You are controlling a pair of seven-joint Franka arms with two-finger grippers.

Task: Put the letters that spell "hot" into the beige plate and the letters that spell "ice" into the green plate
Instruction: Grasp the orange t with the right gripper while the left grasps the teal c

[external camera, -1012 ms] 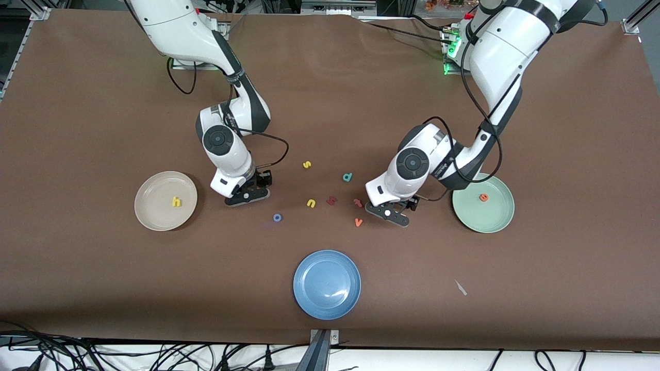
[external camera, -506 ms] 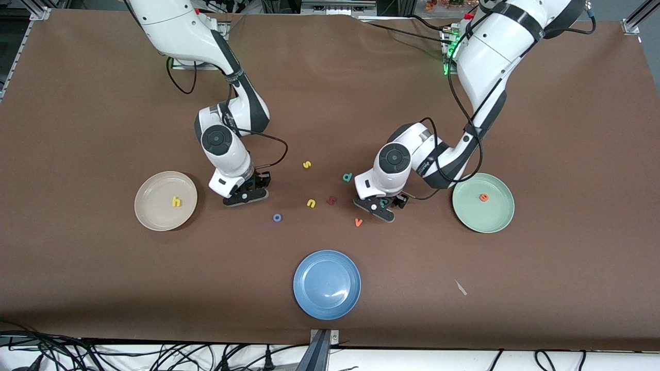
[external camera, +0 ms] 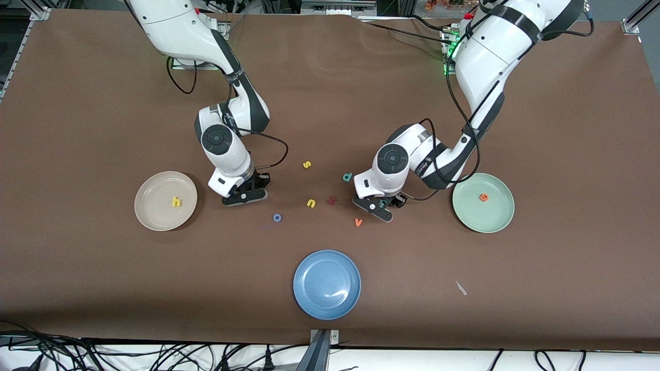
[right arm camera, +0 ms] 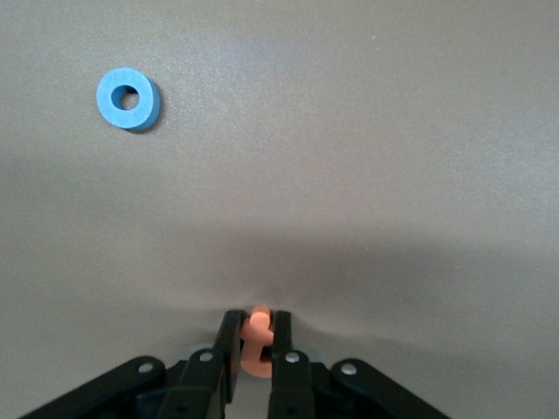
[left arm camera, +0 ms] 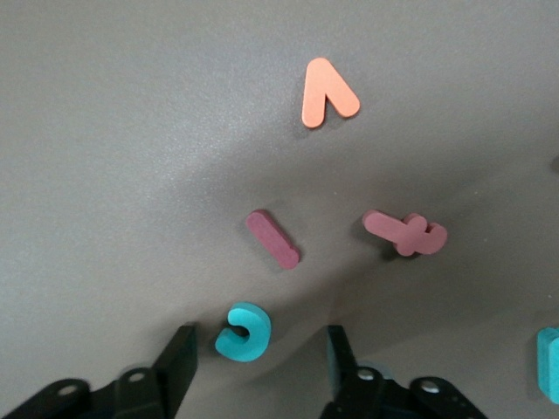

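Note:
Over the table's middle my left gripper point(external camera: 380, 207) point(left arm camera: 259, 339) is low and open, a finger on each side of the teal "c" point(left arm camera: 245, 333) with gaps both ways. The dark red "i" point(left arm camera: 273, 239) lies just ahead of it. My right gripper point(external camera: 246, 197) point(right arm camera: 258, 325) is shut on the orange "t" point(right arm camera: 258, 339) at the table surface, beside the beige plate point(external camera: 154, 216). That plate holds the yellow "h" point(external camera: 177, 202). The blue "o" point(external camera: 277, 217) point(right arm camera: 128, 98) lies loose on the cloth. The orange "e" point(external camera: 483, 197) rests in the green plate point(external camera: 490, 221).
Loose letters lie between the arms: a yellow "n" point(external camera: 311, 203), a yellow "s" point(external camera: 307, 164), a teal "d" point(external camera: 347, 177), a reddish "t" point(external camera: 331, 200) point(left arm camera: 406, 233) and an orange "v" point(external camera: 358, 222) point(left arm camera: 328, 92). A blue plate point(external camera: 327, 299) sits nearest the front camera.
My left gripper has shifted away from the green plate toward the loose letters and settled around the teal "c", its fingers narrowing. My right gripper has closed on the orange "t".

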